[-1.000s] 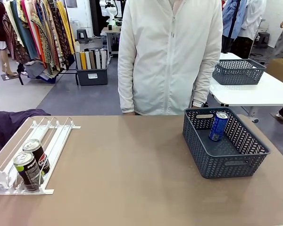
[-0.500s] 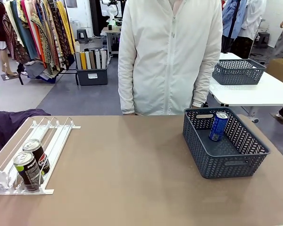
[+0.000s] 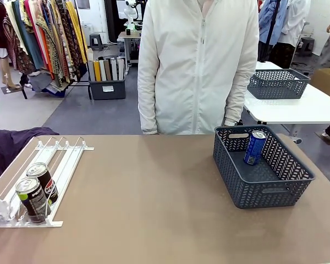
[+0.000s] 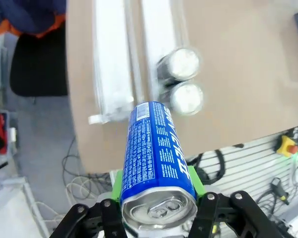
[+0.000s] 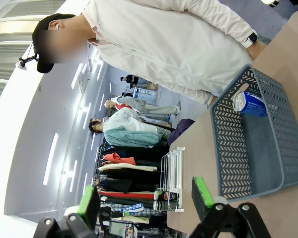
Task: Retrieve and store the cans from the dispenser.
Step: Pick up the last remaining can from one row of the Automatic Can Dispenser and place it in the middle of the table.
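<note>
My left gripper (image 4: pixel 159 196) is shut on a blue can (image 4: pixel 156 153) with white lettering, held up short of the white dispenser's near end. Two black cans (image 3: pixel 36 192) sit at the low end of the dispenser (image 3: pixel 58 159) at the table's left; from the left wrist view their silver tops (image 4: pixel 181 79) show beyond the held can, to its right. Another blue can (image 3: pixel 255 147) leans inside the dark grey mesh basket (image 3: pixel 264 190) at the right. My right gripper (image 5: pixel 146 201) is open, with nothing between its green pads, off to the side of that basket (image 5: pixel 228 153).
A person in a white jacket (image 3: pixel 198 66) stands at the table's far edge, close to the basket. A dark cloth (image 3: pixel 11 144) lies past the dispenser on the left. The brown tabletop (image 3: pixel 148 198) stretches between dispenser and basket.
</note>
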Controlling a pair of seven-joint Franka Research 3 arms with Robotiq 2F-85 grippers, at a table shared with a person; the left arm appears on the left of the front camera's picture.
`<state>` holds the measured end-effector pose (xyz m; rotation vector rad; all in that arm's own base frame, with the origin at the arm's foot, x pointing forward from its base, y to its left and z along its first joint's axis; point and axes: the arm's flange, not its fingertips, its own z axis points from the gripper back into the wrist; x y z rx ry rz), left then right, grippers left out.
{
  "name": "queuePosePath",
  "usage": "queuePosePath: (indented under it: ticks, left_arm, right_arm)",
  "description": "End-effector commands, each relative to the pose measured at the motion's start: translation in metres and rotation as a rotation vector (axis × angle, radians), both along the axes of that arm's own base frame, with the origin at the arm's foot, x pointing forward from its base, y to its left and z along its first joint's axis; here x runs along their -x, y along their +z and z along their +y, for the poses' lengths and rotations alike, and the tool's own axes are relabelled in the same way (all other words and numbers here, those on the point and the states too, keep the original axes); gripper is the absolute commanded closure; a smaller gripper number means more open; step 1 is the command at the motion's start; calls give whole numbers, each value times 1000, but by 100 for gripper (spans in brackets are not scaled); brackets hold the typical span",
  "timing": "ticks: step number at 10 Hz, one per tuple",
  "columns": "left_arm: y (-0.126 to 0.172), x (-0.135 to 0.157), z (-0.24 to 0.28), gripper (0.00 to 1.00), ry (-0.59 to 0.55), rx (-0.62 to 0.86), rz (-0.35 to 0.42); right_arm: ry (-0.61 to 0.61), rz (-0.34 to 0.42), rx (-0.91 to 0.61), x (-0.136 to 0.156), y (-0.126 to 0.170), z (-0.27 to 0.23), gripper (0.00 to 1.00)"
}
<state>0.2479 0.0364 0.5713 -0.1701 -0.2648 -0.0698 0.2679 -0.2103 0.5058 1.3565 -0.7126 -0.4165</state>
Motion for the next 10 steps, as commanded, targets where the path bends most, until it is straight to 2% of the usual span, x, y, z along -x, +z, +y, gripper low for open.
queuePosePath:
  ticks: [1, 3, 4, 6, 7, 8, 10]
  left_arm:
    - [27, -44, -85, 100, -82, -34, -59]
    - [21, -82, -190, 100, -272, -113, -39]
    - [5, -94, -240, 100, -383, -132, 6]
    - [-49, -90, -340, 100, -525, -162, 59]
    - [-77, -83, -375, 100, -553, -182, 68]
    - [-101, -78, -402, 100, -568, -204, 59]
    - [-144, -68, -443, 100, -641, -261, 145]
  right_arm:
    - [-9, -29, -13, -3, 3, 1, 0]
    - [-9, -29, -13, -3, 3, 1, 0]
    - [-9, -29, -13, -3, 3, 1, 0]
    - [-9, -29, -13, -3, 3, 1, 0]
    - [-9, -29, -13, -3, 3, 1, 0]
    - [-9, -29, -13, -3, 3, 1, 0]
    - [-9, -29, -13, -3, 3, 1, 0]
